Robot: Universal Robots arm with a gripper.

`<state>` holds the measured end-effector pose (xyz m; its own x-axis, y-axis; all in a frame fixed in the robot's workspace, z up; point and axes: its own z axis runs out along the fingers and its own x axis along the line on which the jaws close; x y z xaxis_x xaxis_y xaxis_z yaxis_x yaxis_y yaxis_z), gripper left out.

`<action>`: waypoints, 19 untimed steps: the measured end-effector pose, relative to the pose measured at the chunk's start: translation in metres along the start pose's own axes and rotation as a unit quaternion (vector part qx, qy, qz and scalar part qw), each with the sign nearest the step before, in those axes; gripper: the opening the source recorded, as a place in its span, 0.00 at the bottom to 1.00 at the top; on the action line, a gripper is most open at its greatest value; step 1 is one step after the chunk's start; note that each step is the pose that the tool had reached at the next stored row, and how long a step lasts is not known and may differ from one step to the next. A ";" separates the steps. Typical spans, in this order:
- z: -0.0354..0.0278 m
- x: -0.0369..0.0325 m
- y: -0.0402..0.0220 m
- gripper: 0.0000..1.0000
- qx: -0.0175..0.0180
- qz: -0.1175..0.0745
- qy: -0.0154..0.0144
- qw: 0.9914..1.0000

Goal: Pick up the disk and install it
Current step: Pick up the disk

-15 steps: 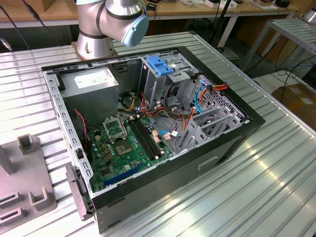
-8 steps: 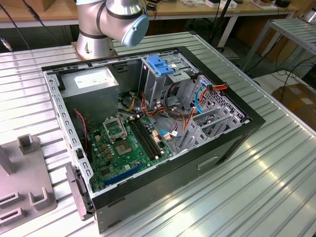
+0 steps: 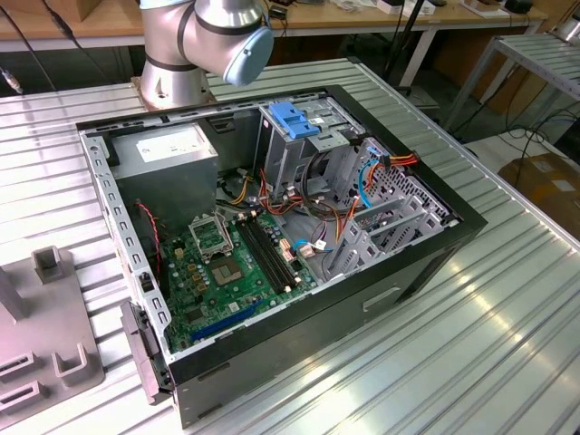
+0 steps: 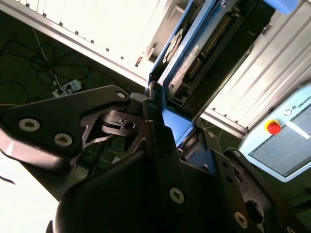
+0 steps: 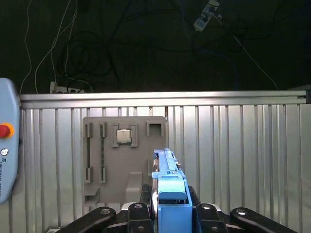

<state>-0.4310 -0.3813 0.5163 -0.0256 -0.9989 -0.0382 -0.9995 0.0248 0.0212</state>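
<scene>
My claw [image 5: 170, 208] grips the disk [image 5: 167, 167] by its blue-bracketed end, edge-on over the ribbed table [image 5: 243, 145], near the grey tray [image 5: 124, 160].

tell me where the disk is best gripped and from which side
Across its thin dimension, squeezing the two broad faces at one end, coming in end-on: the disk is a flat slab, and the claw in the first wrist view clamps it that way.
</scene>
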 end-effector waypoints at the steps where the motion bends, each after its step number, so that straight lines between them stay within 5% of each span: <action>1: 0.0000 0.0000 -0.0011 0.37 0.000 0.000 0.000 1.000; 19: -0.0003 -0.0004 -0.0147 0.37 0.000 0.000 0.000 1.000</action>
<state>-0.4163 -0.3813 0.5163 -0.0256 -0.9989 -0.0382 -0.9995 0.0248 0.0212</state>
